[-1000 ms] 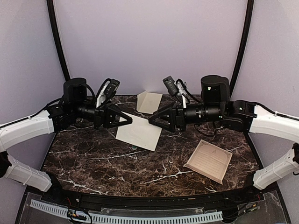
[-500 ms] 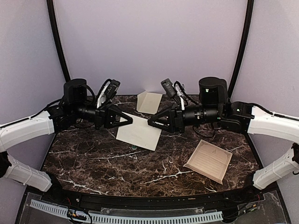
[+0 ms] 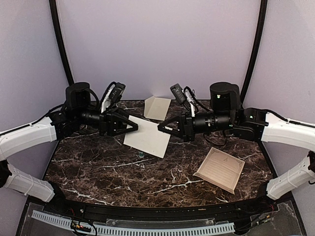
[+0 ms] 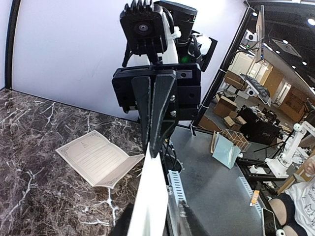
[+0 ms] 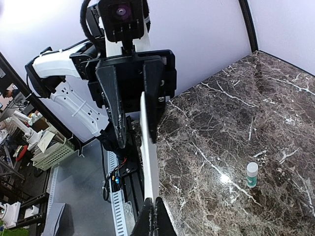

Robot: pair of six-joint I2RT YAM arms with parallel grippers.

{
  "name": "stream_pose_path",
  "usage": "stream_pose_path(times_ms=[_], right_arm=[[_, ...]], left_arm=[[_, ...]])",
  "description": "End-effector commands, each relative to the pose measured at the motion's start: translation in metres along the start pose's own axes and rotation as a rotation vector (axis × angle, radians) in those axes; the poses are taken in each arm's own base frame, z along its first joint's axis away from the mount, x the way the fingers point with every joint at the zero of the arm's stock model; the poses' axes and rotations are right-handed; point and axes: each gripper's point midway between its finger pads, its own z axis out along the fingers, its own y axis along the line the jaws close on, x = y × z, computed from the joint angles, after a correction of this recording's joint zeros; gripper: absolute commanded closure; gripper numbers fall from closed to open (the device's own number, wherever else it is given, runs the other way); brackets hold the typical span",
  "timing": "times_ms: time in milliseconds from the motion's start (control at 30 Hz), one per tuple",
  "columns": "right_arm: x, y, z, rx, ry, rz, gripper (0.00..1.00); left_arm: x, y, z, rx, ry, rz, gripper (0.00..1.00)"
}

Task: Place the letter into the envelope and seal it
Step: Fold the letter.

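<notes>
The cream envelope [image 3: 147,140] hangs in the air over the table's middle, stretched between both grippers. My right gripper [image 3: 160,128] is shut on its right edge, and in the right wrist view its fingertips [image 5: 153,199] pinch the thin paper edge [image 5: 149,147]. My left gripper [image 3: 136,126] sits at the envelope's left edge with its jaws parted. The edge [image 4: 152,187] runs between those fingers without being pinched. The tan letter [image 3: 220,169], printed with fine lines inside a border, lies half unfolded on the marble at the right [image 4: 96,158].
A second cream paper piece [image 3: 157,107] leans at the back of the table. A small white and green bottle [image 3: 141,154] stands on the marble under the envelope [image 5: 252,174]. The table's front edge carries a slotted cable duct [image 3: 133,228].
My right gripper has closed onto the envelope's right edge. My left gripper, shut on the left edge before, has parted its jaws. The envelope has stayed in place.
</notes>
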Motion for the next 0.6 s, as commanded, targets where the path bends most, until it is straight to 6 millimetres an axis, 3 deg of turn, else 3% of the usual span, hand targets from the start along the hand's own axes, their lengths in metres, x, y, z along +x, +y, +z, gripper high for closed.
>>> stream_pose_path(times_ms=[0,67,233,400,567], right_arm=[[-0.007,0.008,-0.007,-0.011,-0.029,-0.023,1.0],[-0.006,0.009,-0.007,-0.015,-0.022,-0.024,1.0],[-0.004,0.01,-0.007,-0.02,-0.005,-0.025,1.0],[0.002,0.009,-0.002,-0.029,0.031,-0.019,1.0],[0.001,0.01,-0.003,-0.03,0.029,-0.02,1.0]], left_arm=[[-0.007,-0.009,-0.006,0.009,-0.023,0.031,0.61],[-0.008,-0.009,-0.007,0.004,-0.027,0.034,0.58],[-0.011,-0.009,-0.01,0.0,-0.042,0.038,0.7],[-0.012,-0.009,-0.011,0.006,-0.048,0.031,0.69],[-0.01,-0.01,-0.01,0.026,-0.042,0.023,0.86]])
